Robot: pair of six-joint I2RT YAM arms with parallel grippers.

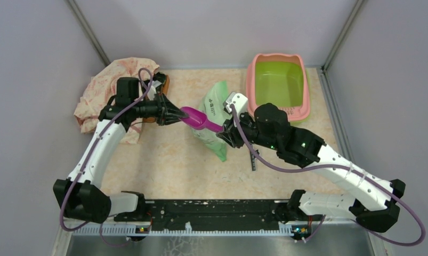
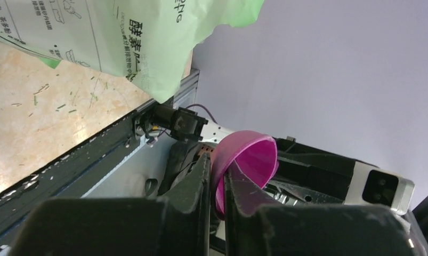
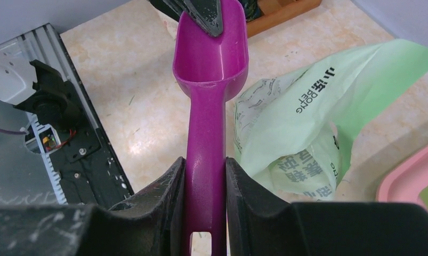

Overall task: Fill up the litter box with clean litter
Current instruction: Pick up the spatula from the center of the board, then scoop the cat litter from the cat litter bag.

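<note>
**A:** Start nearest the bases. What is each arm doing?

**B:** Beyond the black metal rail (image 1: 217,213) at the near edge, both arms reach inward over the beige speckled surface (image 1: 163,154). The right claw (image 1: 223,129) is clenched on the handle of a purple plastic scoop (image 1: 198,118). The left claw (image 1: 174,114) pinches the scoop's other end.

**A:** Can you confirm that from the wrists?

**B:** Yes. The right wrist view shows its two fingers pressed against either side of the handle, with the left arm's dark fingertips biting the front lip of the bowl. The left wrist view shows only the bowl's rim caught between its fingers. The top view shows both grips clearly.

**A:** And behind the scoop?

**B:** A light green printed plastic bag (image 1: 214,106) lies on the surface just under and beyond the scoop. Its lettering is legible only in the wrist views.

**A:** Where is the task's tray?

**B:** The pink-rimmed plastic litter box (image 1: 251,80) sits at the far right corner, just beyond the bag. From above its lime-green basin shows plain green. The right wrist view catches only a pink corner. At the far left lie a crumpled pink-patterned cloth (image 1: 102,90) and a brown wooden tray (image 1: 163,82).
</note>
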